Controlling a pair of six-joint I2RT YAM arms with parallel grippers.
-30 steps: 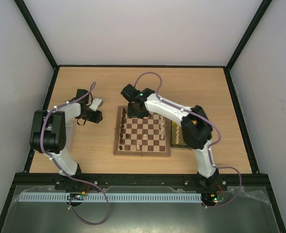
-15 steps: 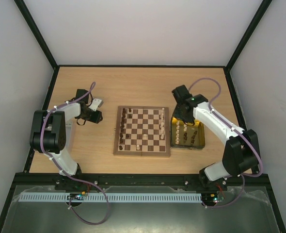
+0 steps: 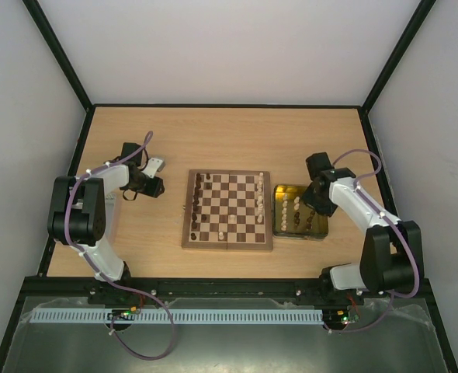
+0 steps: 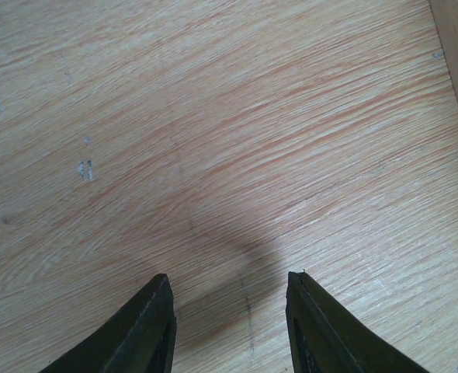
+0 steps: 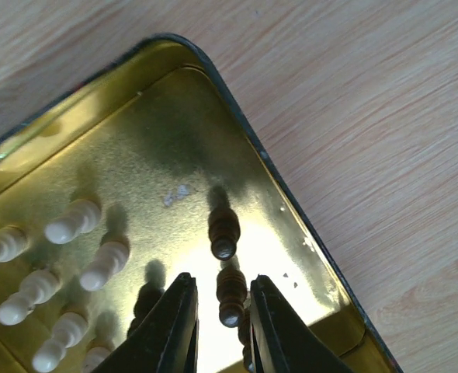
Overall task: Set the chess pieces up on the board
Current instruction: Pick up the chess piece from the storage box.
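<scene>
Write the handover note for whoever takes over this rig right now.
Left pincer: open, empty, over bare table left of the board.
Right pincer: part open above the tray, one dark piece in line with its gap, not gripped as far as the view shows.
Done: dark chess pieces line the board's left edge, pale ones its right edge.
Left: unplaced pieces, pale and dark, stand in the tray; move them to the board.
</scene>
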